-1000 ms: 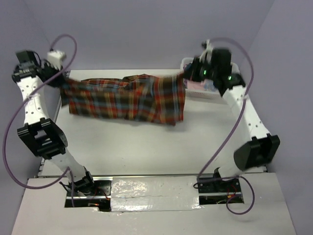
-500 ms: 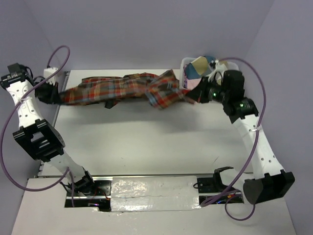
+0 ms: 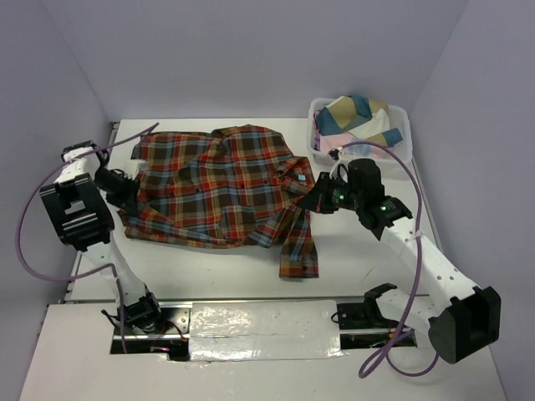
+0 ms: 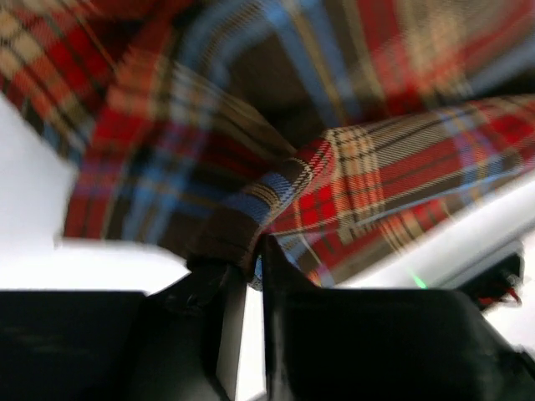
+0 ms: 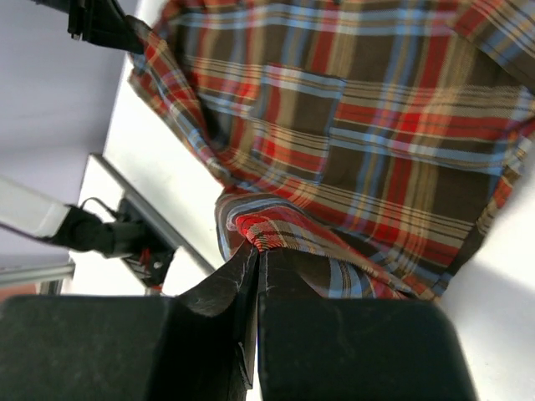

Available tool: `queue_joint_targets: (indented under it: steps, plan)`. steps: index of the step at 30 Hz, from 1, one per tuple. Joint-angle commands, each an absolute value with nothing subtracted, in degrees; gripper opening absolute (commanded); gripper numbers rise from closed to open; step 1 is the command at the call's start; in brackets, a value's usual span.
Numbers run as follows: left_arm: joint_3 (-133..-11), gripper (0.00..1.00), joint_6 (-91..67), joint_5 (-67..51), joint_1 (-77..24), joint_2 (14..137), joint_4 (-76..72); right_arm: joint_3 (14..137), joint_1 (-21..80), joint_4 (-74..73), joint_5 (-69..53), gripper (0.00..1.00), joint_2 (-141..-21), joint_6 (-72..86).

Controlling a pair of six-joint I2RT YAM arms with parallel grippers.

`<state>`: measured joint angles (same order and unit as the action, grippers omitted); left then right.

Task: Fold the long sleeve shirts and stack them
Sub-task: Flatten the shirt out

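Plaid shirt (image 3: 217,188) is lying spread on table (image 3: 209,280); right gripper (image 5: 257,251) jaws are clamping its right edge; left gripper (image 4: 253,251) is sitting at left hem, grip unclear. White basket (image 3: 403,115) is holding folded cloths (image 3: 355,113) behind right gripper.

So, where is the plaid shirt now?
In the top view the plaid shirt lies spread on the table, between the left gripper and the right gripper, left of the basket.

Robot lab, white table (image 3: 209,269), lilac enclosure walls (image 3: 251,58)
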<state>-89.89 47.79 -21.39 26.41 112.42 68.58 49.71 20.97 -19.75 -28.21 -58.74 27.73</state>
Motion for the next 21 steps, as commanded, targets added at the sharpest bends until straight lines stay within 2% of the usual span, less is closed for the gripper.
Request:
queue_joint_targets:
  steps: [1,6,9,11,18,20,21]
  plan:
    - [-89.6,0.25,44.1,-18.8,25.1,115.6,62.9,48.8,21.1,-13.5,-25.6,0.0,-61.1,28.8]
    - [-86.1,0.48,41.1,-14.4,25.0,114.9,57.5,46.9,21.1,-12.1,-25.5,0.0,-62.1,29.7]
    - [-83.9,0.58,41.7,-13.6,26.4,111.3,54.8,46.2,21.2,-11.4,-25.4,0.0,-62.1,29.7]
    - [-84.5,0.72,42.5,-16.6,27.7,108.7,54.2,45.9,21.2,-11.0,-26.0,0.0,-62.5,29.6]
    - [-80.5,0.77,54.7,-19.8,30.0,91.9,41.5,44.7,21.2,-10.3,-27.1,0.0,-62.5,27.9]
    - [-80.1,0.77,59.8,-22.2,29.4,89.7,44.2,44.3,21.2,-10.1,-27.2,0.0,-62.1,27.2]
    - [-80.1,0.76,67.3,-23.7,27.7,88.3,47.0,44.0,21.4,-9.9,-27.1,0.0,-62.0,27.0]
